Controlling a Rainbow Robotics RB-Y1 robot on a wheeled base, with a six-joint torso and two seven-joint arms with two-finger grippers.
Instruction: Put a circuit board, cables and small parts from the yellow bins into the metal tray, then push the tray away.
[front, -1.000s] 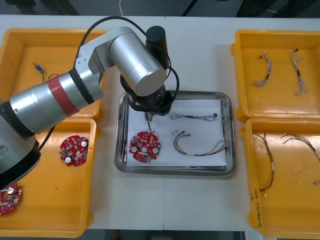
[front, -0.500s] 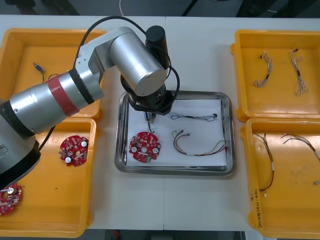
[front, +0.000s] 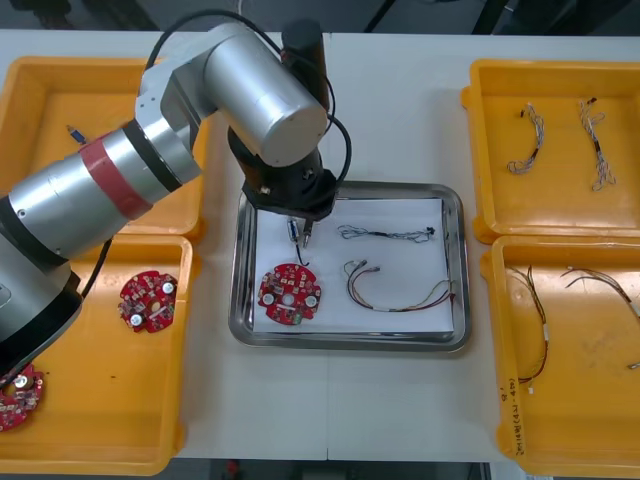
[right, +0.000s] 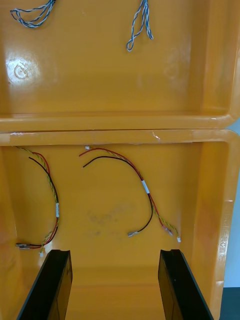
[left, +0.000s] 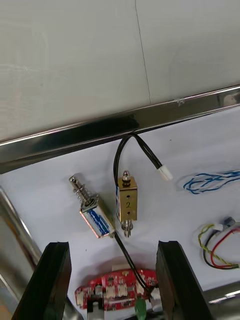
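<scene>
Light table (front: 400, 110) bears the metal tray (front: 350, 341), centre, holding a circuit board (front: 290, 293), cables (front: 385, 236) and 2 small metal parts (left: 126, 202). Left gripper (left: 111, 260) hangs over these, jaws spread, empty; a finger could snag the black lead (left: 147, 152) and drag a part out. Right gripper (right: 114, 272), jaws spread, hovers over the near right yellow bin (right: 210, 200). Dark floor lies beyond the far edge.

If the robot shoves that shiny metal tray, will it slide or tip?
It probably slides easily: the metal tray looks smooth and sits flat on the light table, so tipping seems unlikely. The small metal parts under the open left gripper lie loose and might shift, though the raised rim should contain them.
</scene>
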